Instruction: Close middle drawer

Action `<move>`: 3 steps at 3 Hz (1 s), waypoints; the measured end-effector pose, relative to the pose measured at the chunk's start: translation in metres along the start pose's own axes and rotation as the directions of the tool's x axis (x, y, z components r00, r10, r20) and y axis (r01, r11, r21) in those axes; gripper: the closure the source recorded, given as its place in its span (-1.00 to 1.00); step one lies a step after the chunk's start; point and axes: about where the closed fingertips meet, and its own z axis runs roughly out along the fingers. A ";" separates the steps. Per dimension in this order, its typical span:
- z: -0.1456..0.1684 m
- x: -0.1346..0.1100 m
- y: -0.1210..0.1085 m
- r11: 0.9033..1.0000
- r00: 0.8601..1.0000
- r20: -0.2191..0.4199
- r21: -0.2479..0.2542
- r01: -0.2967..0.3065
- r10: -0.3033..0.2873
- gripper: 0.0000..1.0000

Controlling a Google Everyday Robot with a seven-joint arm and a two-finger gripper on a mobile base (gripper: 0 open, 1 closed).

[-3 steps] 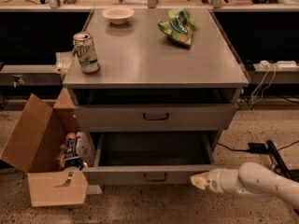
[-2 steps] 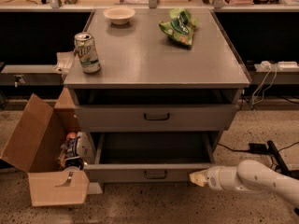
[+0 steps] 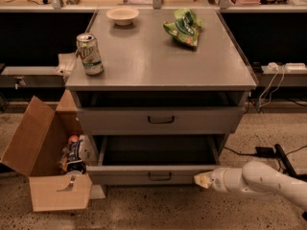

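Note:
The grey metal cabinet has its middle drawer pulled far out, so the empty shallow tray shows from above. Its small dark handle sits at the centre of the front. The taller top drawer front above it stands slightly forward. The bottom drawer is hidden under the open one. My gripper, on a white arm coming from the lower right, is at the right end of the middle drawer's front, touching or almost touching it.
On the cabinet top stand a green soda can, a white bowl and a green chip bag. An open cardboard box with items stands on the floor at the left. Cables lie on the floor at the right.
My gripper has edged slightly left and up toward the drawer's right front corner. The drawer stands out a little less than before.

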 end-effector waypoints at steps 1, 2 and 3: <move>0.004 -0.008 -0.004 1.000 1.000 0.005 0.003 -0.004 0.004 1.00; 0.004 -0.007 -0.003 1.000 1.000 0.005 0.003 -0.004 0.004 1.00; 0.010 -0.019 -0.009 1.000 1.000 0.011 0.006 -0.010 0.010 1.00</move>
